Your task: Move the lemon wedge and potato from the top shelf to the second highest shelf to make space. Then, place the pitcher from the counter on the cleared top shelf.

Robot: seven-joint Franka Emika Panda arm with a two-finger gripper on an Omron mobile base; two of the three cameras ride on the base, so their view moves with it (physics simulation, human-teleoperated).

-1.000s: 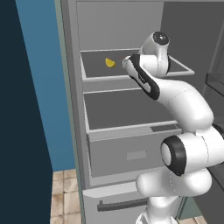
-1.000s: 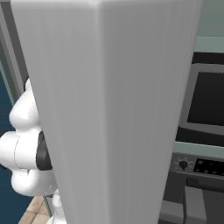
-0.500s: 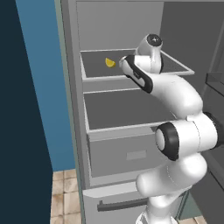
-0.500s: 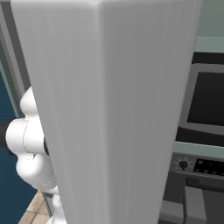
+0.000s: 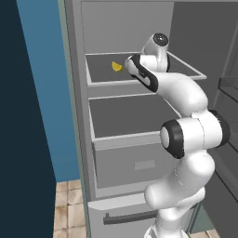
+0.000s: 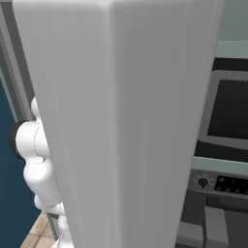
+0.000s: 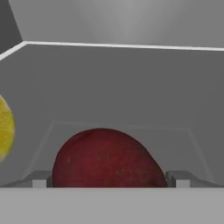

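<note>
The dark red potato point(image 7: 107, 159) looms large in the hand view, right between my two fingertips point(image 7: 40, 179). My gripper point(image 7: 109, 180) is open, one finger on each side of it, very close to its flanks. At the left edge of that view shows part of the yellow lemon wedge point(image 7: 5, 129). In the left base view the lemon wedge point(image 5: 117, 67) lies on the top shelf point(image 5: 100, 70), and my wrist reaches in just right of it, hiding the potato and the fingers. The second highest shelf point(image 5: 130, 116) lies bare below. The pitcher and counter are out of view.
The fridge's back wall point(image 7: 131, 22) stands close behind the potato. A drawer front point(image 5: 135, 162) sits under the second shelf. The pale fridge door point(image 6: 126, 121) blocks most of the right base view, with an oven point(image 6: 227, 126) to its right.
My arm has reached deeper into the top shelf, the wrist shifting toward the back while the elbow rose. The lemon wedge has not moved.
</note>
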